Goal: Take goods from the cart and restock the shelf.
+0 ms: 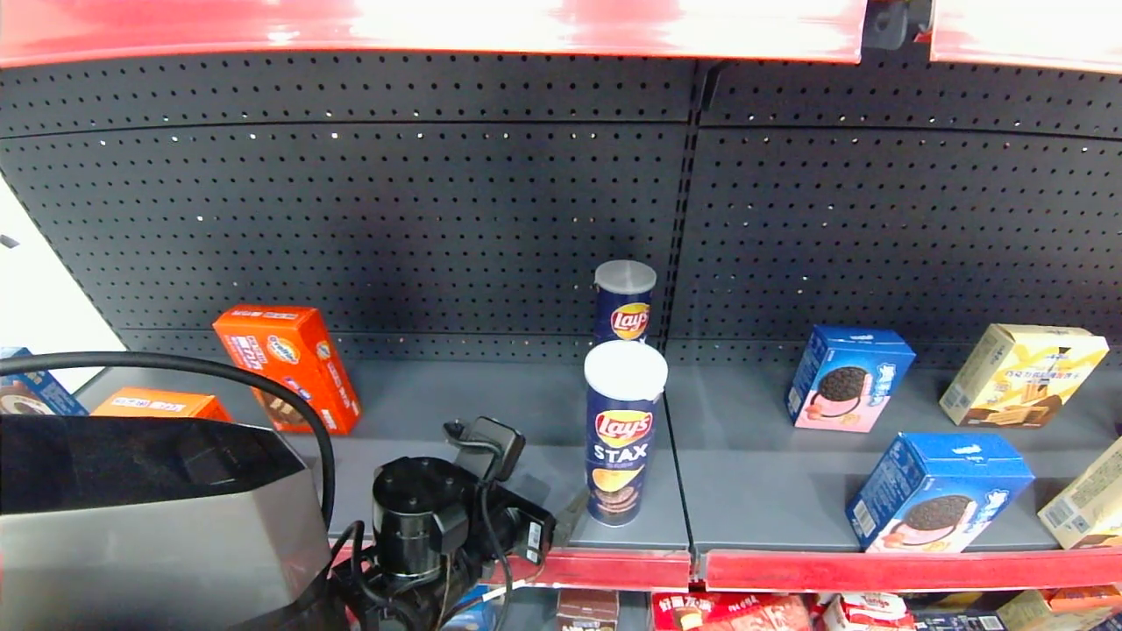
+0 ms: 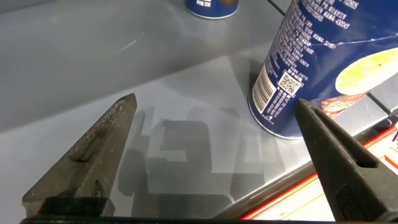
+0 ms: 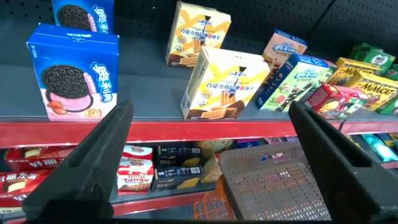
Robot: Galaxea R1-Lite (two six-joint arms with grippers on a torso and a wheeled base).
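My left gripper (image 2: 214, 111) hangs low over the near edge of the grey metal shelf (image 1: 491, 412), its two dark fingers (image 2: 99, 149) spread wide with nothing between them but bare shelf board. Just to its right in the head view stands the tall dark-blue crisp can with a white lid (image 1: 622, 434), upright near the front lip. One finger comes close beside the can's base, but the can is not between the fingers. A second dark-blue can with a grey lid (image 1: 624, 302) stands upright directly behind it, farther back against the black pegboard wall (image 1: 438, 219).

To the left on the same shelf, an orange carton (image 1: 289, 368) stands upright and tilted, with another orange box (image 1: 158, 405) farther left. On the right half, two blue cookie boxes (image 1: 938, 491) stand one behind the other, and a cream wafer box (image 1: 1021, 372) stands farther right at the back.

My right gripper (image 3: 211, 109) is also spread wide and holds nothing. It hovers in front of the red shelf rail (image 3: 155, 127), facing a blue cookie box and two cream wafer boxes. A brown mesh basket (image 3: 273, 180) sits low beneath it.
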